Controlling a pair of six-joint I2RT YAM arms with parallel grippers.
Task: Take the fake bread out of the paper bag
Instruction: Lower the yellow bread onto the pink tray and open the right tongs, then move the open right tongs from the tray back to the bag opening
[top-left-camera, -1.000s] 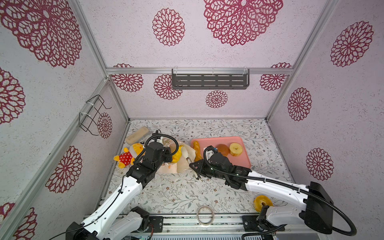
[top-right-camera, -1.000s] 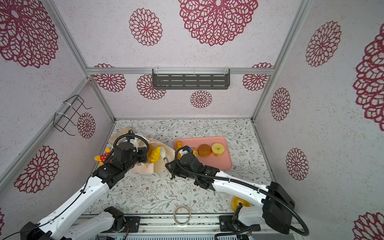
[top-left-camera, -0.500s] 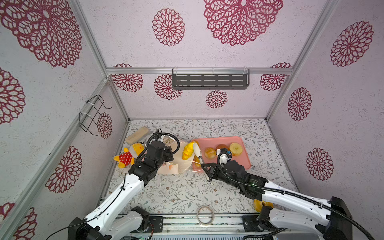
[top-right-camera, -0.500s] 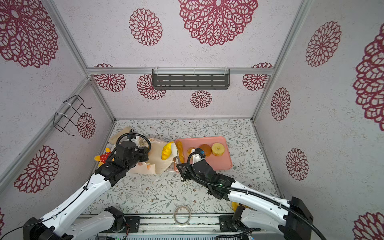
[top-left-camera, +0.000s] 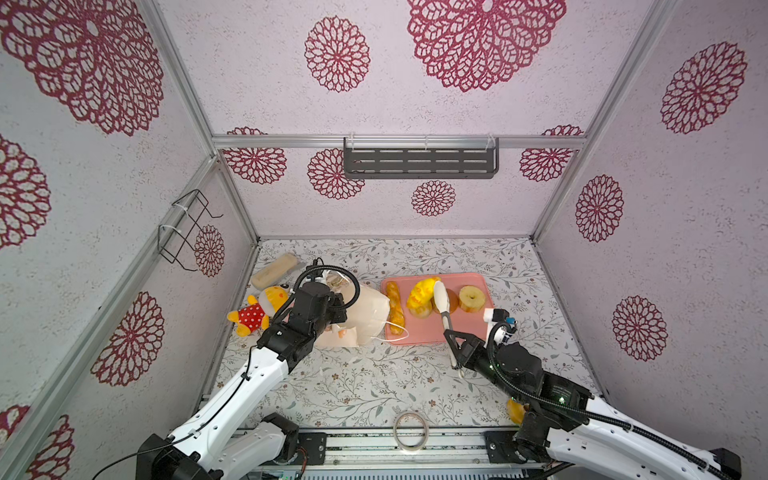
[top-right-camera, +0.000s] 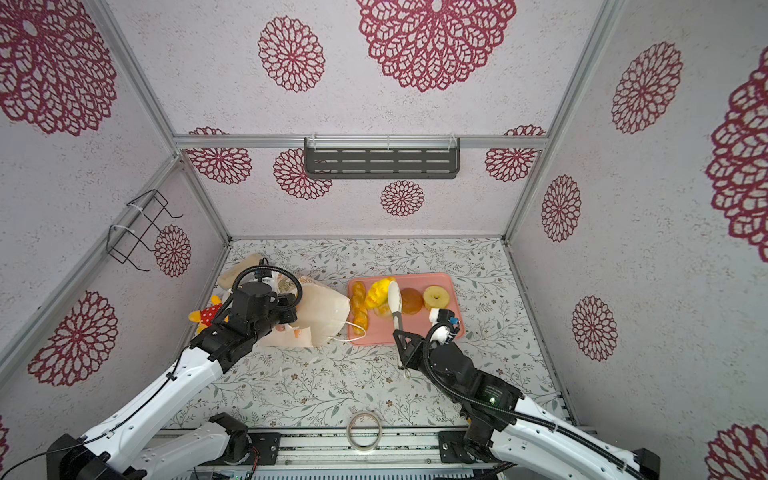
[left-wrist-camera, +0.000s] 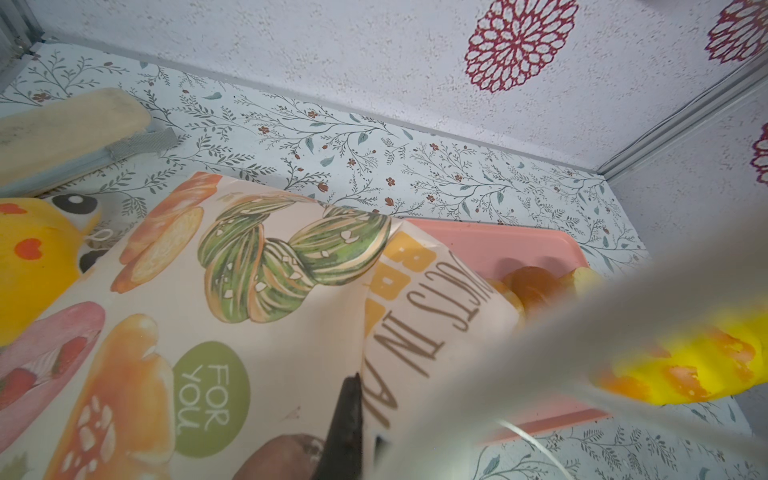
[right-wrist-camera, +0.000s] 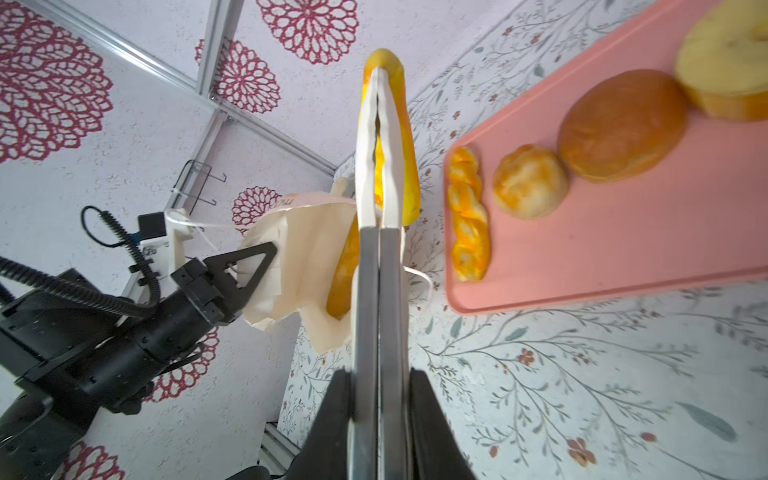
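Right tool (right-wrist-camera: 379, 374): jaws clamped on tongs (right-wrist-camera: 365, 291); tong tips pinch yellow loaf (right-wrist-camera: 411, 174) near one end, over pink tray (top-left-camera: 428, 334). Loaf likely light, glossy-slick, rigid: grip across middle, not tapered ends. Left tool (right-wrist-camera: 257, 259): closed on paper bag (top-left-camera: 368, 307) rim, bag lying on counter (top-left-camera: 374, 386); another loaf (right-wrist-camera: 345, 266) in its mouth.

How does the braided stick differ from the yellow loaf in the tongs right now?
The braided stick lies flat on the pink tray; the yellow loaf is clamped in the tongs that the right gripper holds. The stick is thin, twisted and orange-gold; the loaf is thicker and bright yellow. Both are long, glossy and out of the paper bag.
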